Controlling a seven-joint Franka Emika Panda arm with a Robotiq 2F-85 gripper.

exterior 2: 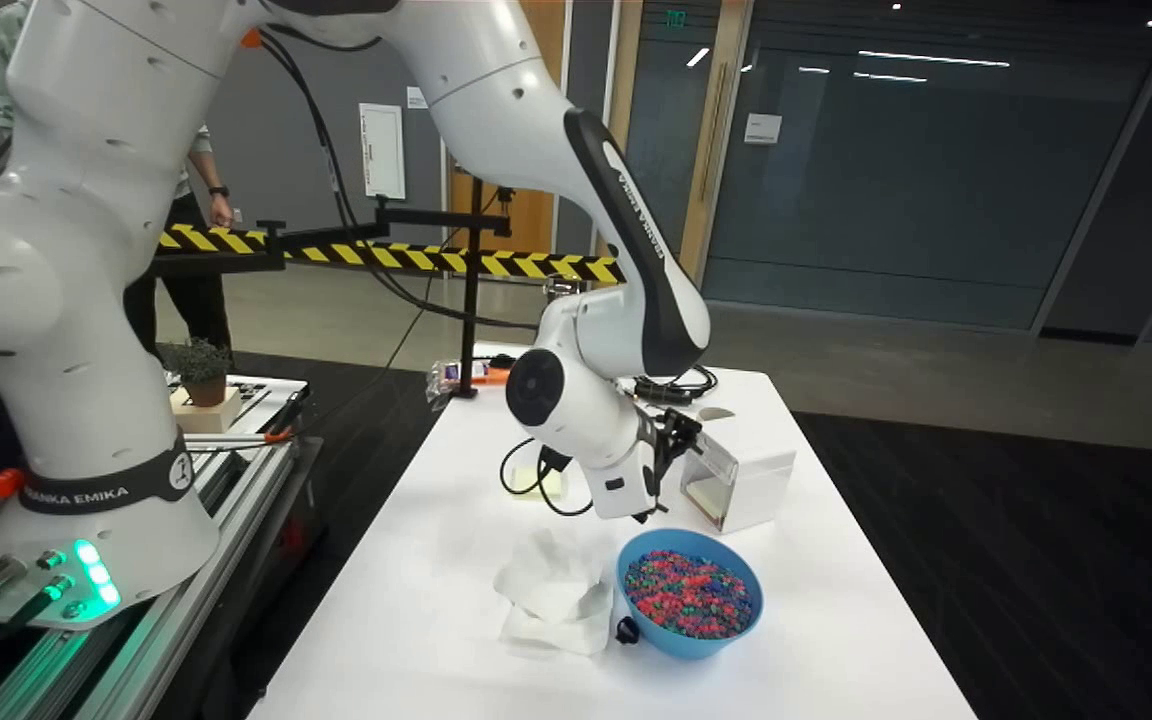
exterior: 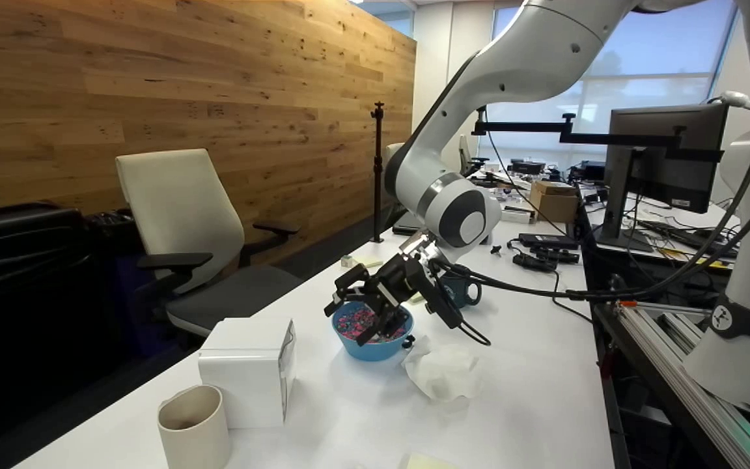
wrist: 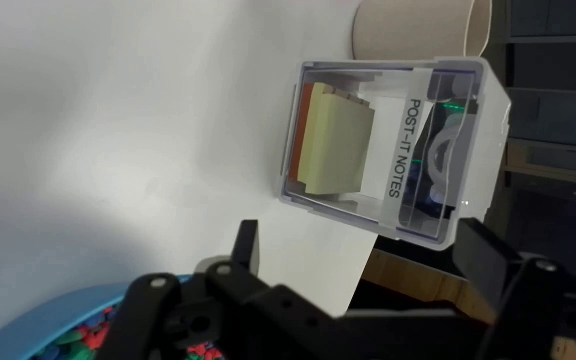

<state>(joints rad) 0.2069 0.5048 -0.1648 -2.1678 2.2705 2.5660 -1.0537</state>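
Facing the white Post-it notes box [wrist: 492,145], the black gripper [wrist: 361,250] stood released, its jaws spread well apart around bare air. The box rested upright on the white table [exterior: 531,397], near the table's edge; behind its clear front, yellow sticky notes [wrist: 340,145] lay stacked over an orange layer [wrist: 302,130], and reflections made its upper part hard to make out. Just beside it stood a cream cup [exterior: 196,430], cropped by the frame in the wrist view and almost wholly hidden by the box in an exterior view; whether the two touched could not be told. Near the gripper, a blue bowl [exterior: 373,352] held small multicoloured pieces [exterior 2: 688,595], which the gripper partly blocked in an exterior view. By its wall sat a black knob-like object [exterior 2: 627,630] too small to identify. Crumpled white tissue [exterior 2: 556,590] lay alongside, and a dark mug [exterior: 461,288] showed only partly behind the gripper.
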